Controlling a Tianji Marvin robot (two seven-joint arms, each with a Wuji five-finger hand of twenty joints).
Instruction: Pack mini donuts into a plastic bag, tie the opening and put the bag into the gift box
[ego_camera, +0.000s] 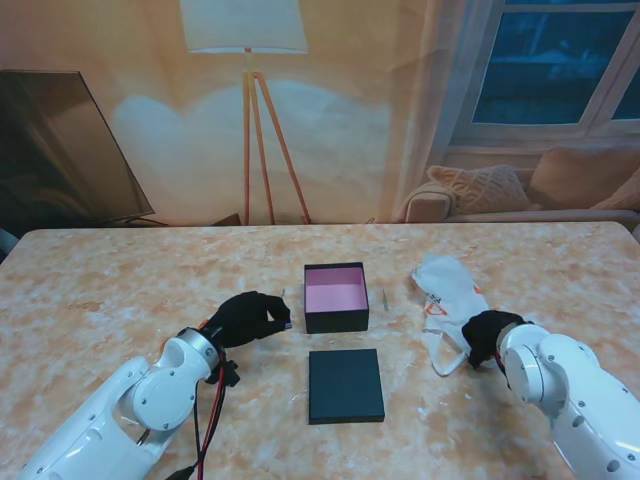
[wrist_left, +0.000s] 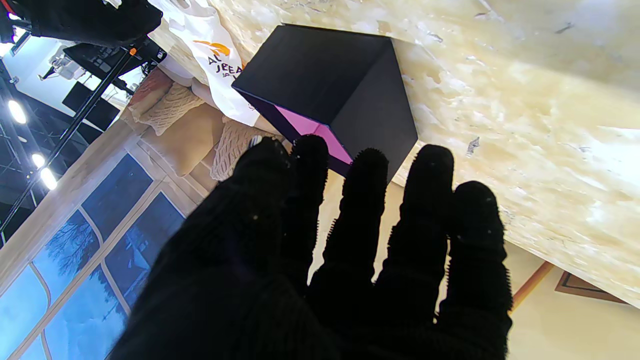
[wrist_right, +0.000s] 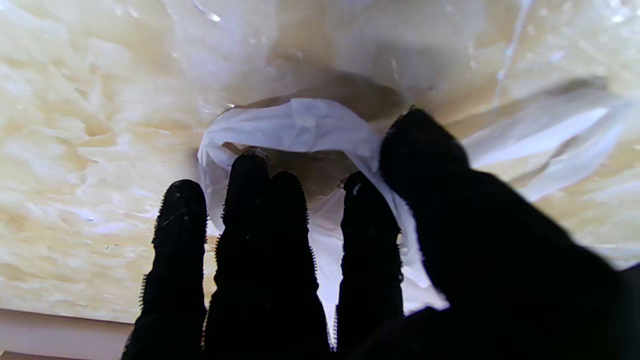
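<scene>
The gift box (ego_camera: 336, 296) stands open at the table's middle, black outside and pink inside; the left wrist view has the gift box (wrist_left: 325, 85) just beyond my fingertips. Its black lid (ego_camera: 346, 385) lies flat nearer to me. My left hand (ego_camera: 248, 318) hovers just left of the box, fingers spread and holding nothing. A white plastic bag (ego_camera: 445, 295) with orange print lies crumpled right of the box. My right hand (ego_camera: 487, 337) rests on its near end. The bag's handle loop (wrist_right: 295, 125) lies around my straight fingers, with plastic running between thumb and forefinger. No donuts show.
A thin pale strip (ego_camera: 387, 298) lies just right of the box, too small to make out. The marble-patterned table (ego_camera: 120, 290) runs wide to both sides. Behind it hangs a backdrop with a lamp and a sofa.
</scene>
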